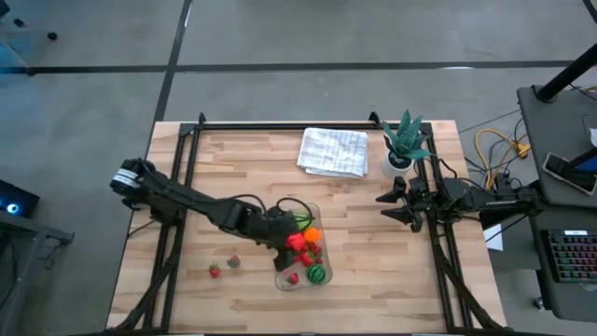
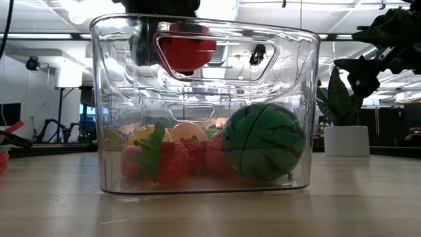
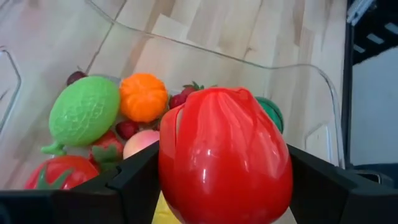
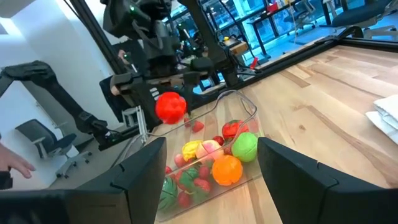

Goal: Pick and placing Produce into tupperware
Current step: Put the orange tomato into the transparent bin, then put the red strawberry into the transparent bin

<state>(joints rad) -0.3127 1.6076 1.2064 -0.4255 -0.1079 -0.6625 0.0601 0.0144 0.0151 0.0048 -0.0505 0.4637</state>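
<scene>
- The clear plastic tub (image 1: 297, 252) sits on the wooden table (image 1: 242, 168), near the front edge and a little right of the middle.
- Inside it lies a heap of toy produce: a striped dark-green melon (image 2: 263, 141) against one end wall, strawberries (image 2: 172, 160) next to it, and a yellow piece and a pale peach piece behind them.
- The left wrist view also shows a lime-green bumpy fruit (image 3: 84, 111) touching an orange (image 3: 143, 97), a tomato (image 3: 61, 172) with a green top, and small dark-red pieces between them.
- The left gripper (image 1: 284, 238) hangs over the tub, its two fingers clamped on either side of a big glossy red fruit (image 3: 225, 162).
- In the low view that red fruit (image 2: 187, 49) is at the height of the tub's rim, above the heap and not touching it.
- Two small pieces, a strawberry (image 1: 214, 271) and another small red and green piece (image 1: 233, 262), lie on the table just left of the tub, outside it.
- The right gripper (image 1: 399, 205) waits near the table's right edge, well apart from the tub, with its fingers spread wide and nothing between them.
- A folded white cloth (image 1: 333, 151) lies near the far edge, and a spiky green plant in a white pot (image 1: 405, 145) stands just right of it.
</scene>
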